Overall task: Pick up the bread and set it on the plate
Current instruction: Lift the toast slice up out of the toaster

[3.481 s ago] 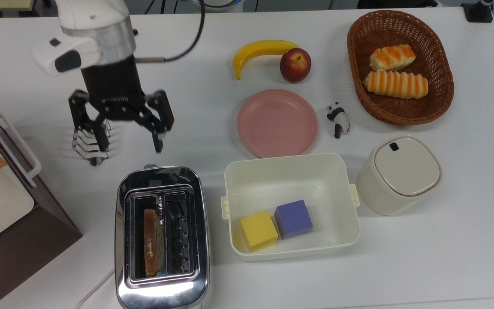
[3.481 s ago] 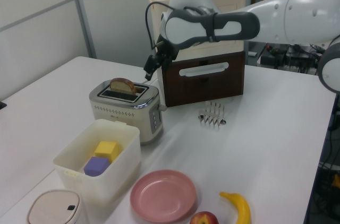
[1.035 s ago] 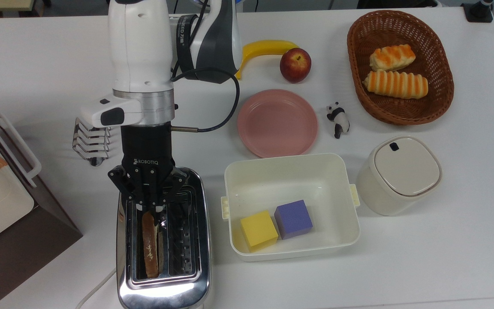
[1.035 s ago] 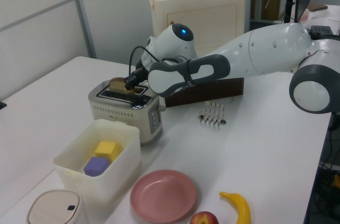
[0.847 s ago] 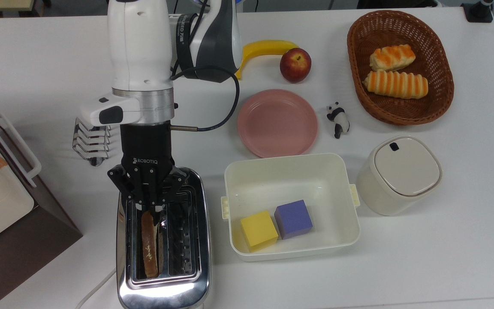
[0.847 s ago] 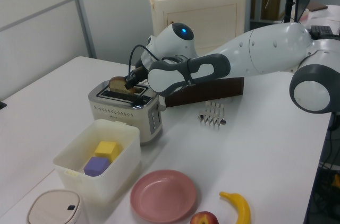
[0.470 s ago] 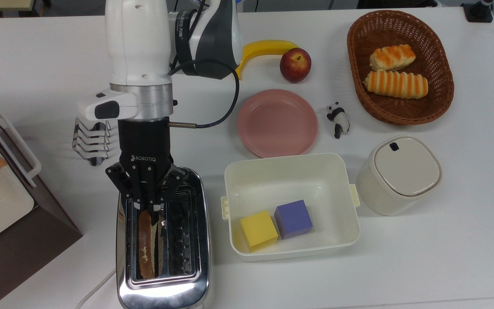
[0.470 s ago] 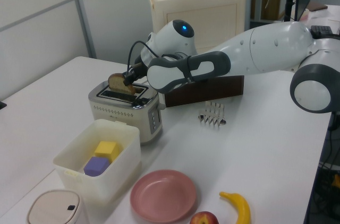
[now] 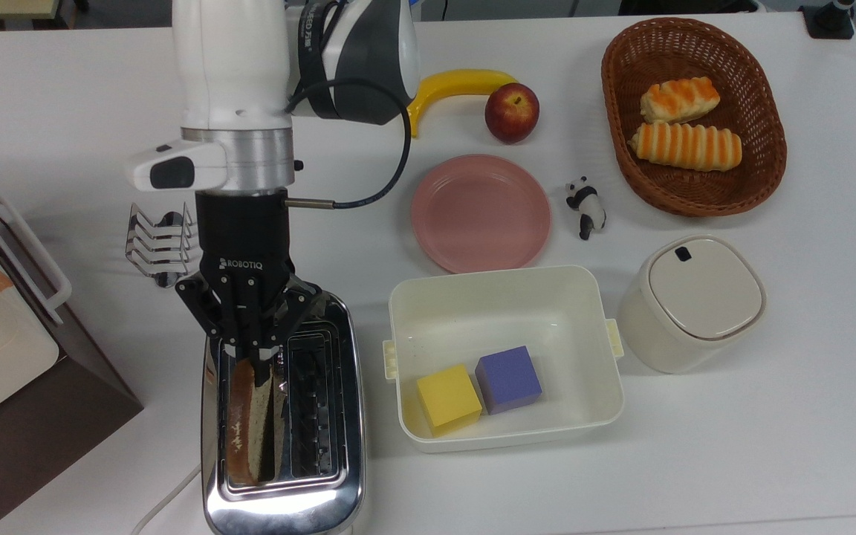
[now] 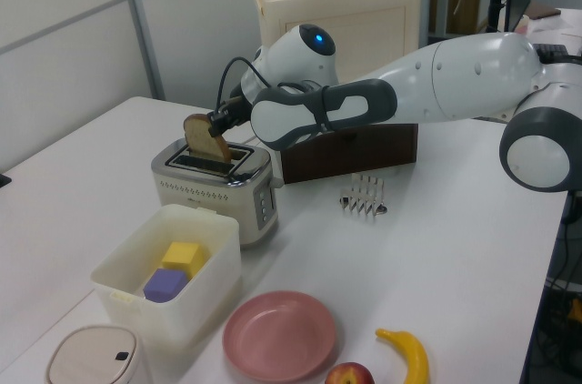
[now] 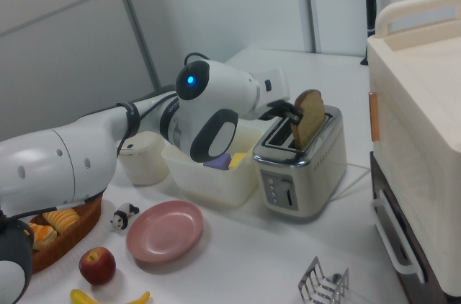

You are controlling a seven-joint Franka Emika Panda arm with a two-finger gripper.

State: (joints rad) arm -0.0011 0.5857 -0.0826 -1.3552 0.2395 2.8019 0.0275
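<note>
The bread is a brown-crusted slice standing on edge, raised partway out of the left slot of the chrome toaster. My gripper is shut on the slice's end nearest the arm. In the top view the pink plate lies bare on the table, to the right of the arm and above the white tub.
A white tub with a yellow and a purple cube sits right of the toaster. A metal toast rack, banana, apple, panda figure, basket of striped rolls, lidded pot and a brown cabinet stand around.
The gripper went from open above the table to shut on the slice in the toaster. Over the last second it has risen, drawing the bread up out of the slot.
</note>
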